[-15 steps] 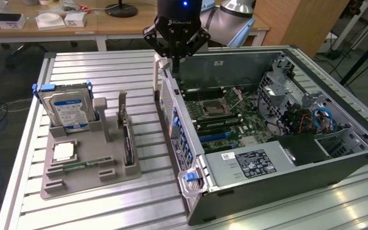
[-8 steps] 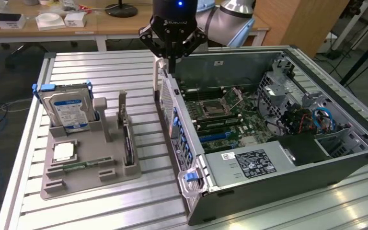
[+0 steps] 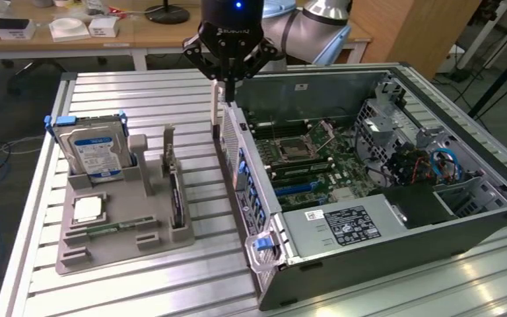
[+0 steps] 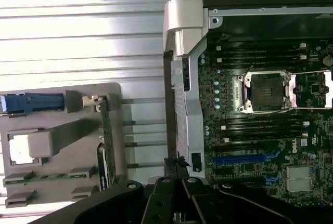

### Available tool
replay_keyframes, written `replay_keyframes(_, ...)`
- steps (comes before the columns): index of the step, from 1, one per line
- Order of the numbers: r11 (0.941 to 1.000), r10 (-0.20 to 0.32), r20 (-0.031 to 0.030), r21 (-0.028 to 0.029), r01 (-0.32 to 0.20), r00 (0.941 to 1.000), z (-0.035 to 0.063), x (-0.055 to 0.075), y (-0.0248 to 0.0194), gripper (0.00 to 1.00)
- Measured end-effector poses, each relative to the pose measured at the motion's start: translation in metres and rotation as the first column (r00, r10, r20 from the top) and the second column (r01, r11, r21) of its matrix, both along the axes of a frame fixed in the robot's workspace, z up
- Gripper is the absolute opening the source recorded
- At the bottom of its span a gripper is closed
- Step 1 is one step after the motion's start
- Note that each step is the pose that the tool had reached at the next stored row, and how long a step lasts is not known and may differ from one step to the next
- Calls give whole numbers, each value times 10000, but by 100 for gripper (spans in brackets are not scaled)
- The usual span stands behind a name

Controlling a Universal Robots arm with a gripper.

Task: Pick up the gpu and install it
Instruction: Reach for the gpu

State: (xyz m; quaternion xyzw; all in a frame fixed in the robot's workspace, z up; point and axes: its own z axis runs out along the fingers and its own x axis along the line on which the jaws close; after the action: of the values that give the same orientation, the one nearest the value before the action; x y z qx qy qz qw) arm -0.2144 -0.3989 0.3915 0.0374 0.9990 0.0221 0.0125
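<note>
Big picture first: the open computer case (image 3: pixel 395 257) takes the exterior view's right, the gpu not installed in it yet. Left of it sits the grey holder tray (image 3: pixel 103 254), and there's your gpu (image 3: pixel 175 195), standing on edge in its slot (silver bracket at the far end), untouched. Your gripper (image 3: pixel 228 78) hangs over the case's rear wall, well apart from the card, fingers pressed together on nothing. Spread them wide, square up across the thin edge, and grip board, not bracket.

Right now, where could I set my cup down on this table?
Bare ribbed aluminium table lies on the camera side of the grey parts tray, and beyond it. The strip between tray and open black computer case is narrow. Crowded: tray, case, and beneath the black gripper.
</note>
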Motion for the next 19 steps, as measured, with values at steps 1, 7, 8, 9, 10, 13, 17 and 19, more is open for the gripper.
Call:
replay_keyframes(1,10000,0,0,0,0,10000,0,-12,0,11)
replay_keyframes(7,10000,0,0,-1,0,10000,-1,-72,0,11)
replay_keyframes(8,10000,0,0,-1,0,10000,-2,-83,0,11)
replay_keyframes(9,10000,0,0,-1,0,10000,-2,-93,0,11)
replay_keyframes(10,10000,0,0,0,0,10000,-2,-104,0,11)
replay_keyframes(13,10000,1,0,-1,-1,10000,-3,-136,0,11)
replay_keyframes(17,10000,0,0,-1,0,10000,-4,-194,0,11)
replay_keyframes(19,10000,0,0,0,0,10000,-4,-220,0,11)
